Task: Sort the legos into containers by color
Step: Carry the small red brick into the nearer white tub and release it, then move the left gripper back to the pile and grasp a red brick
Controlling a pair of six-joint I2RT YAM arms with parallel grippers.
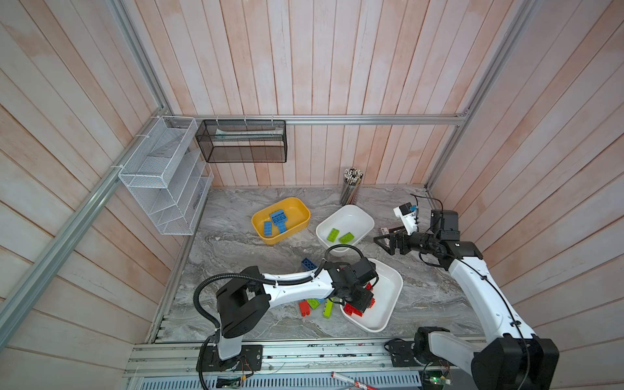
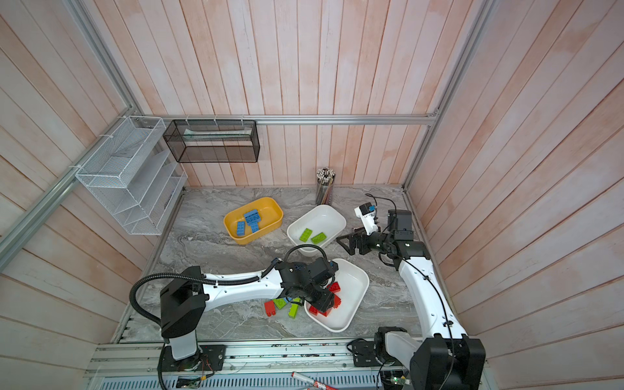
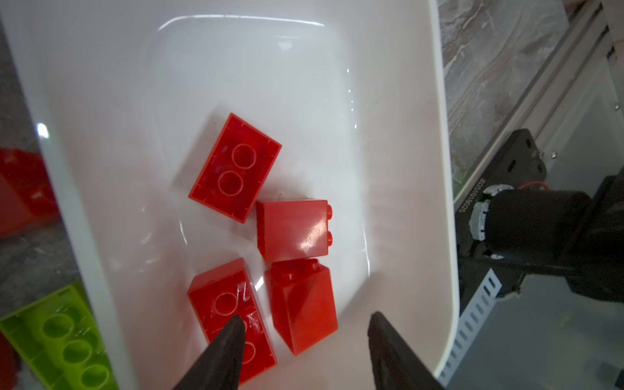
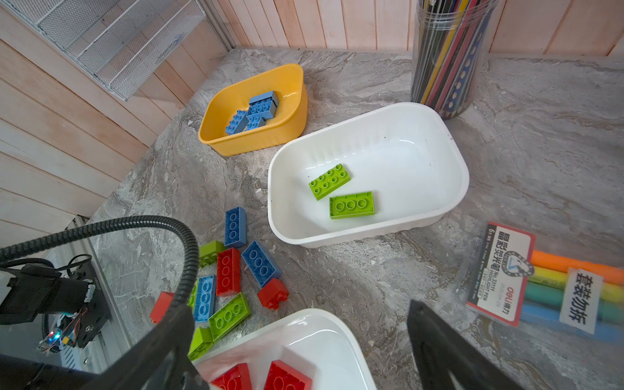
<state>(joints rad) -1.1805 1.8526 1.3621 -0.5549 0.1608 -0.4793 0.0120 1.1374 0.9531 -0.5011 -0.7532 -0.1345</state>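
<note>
My left gripper (image 3: 305, 322) hangs open over the near white tub (image 3: 405, 169). Several red legos (image 3: 236, 169) lie on that tub's floor, and neither finger touches them. From above, the left gripper (image 1: 359, 302) covers part of this tub (image 1: 388, 297). A yellow tub (image 1: 304, 207) holds blue legos (image 1: 278, 217). The far white tub (image 1: 366, 219) holds two green legos (image 1: 339, 235). Loose blue (image 4: 235, 226), red (image 4: 228, 271) and green legos (image 4: 229, 315) lie on the table beside the near tub. My right gripper (image 1: 380, 241) is open and empty, right of the far white tub.
A pencil cup (image 1: 351, 187) stands behind the far white tub. A pack of coloured markers (image 4: 540, 280) lies by the right arm. A white wire rack (image 1: 162, 175) and a black mesh rack (image 1: 241, 140) hang on the walls. One blue lego (image 1: 308, 263) lies behind the left arm.
</note>
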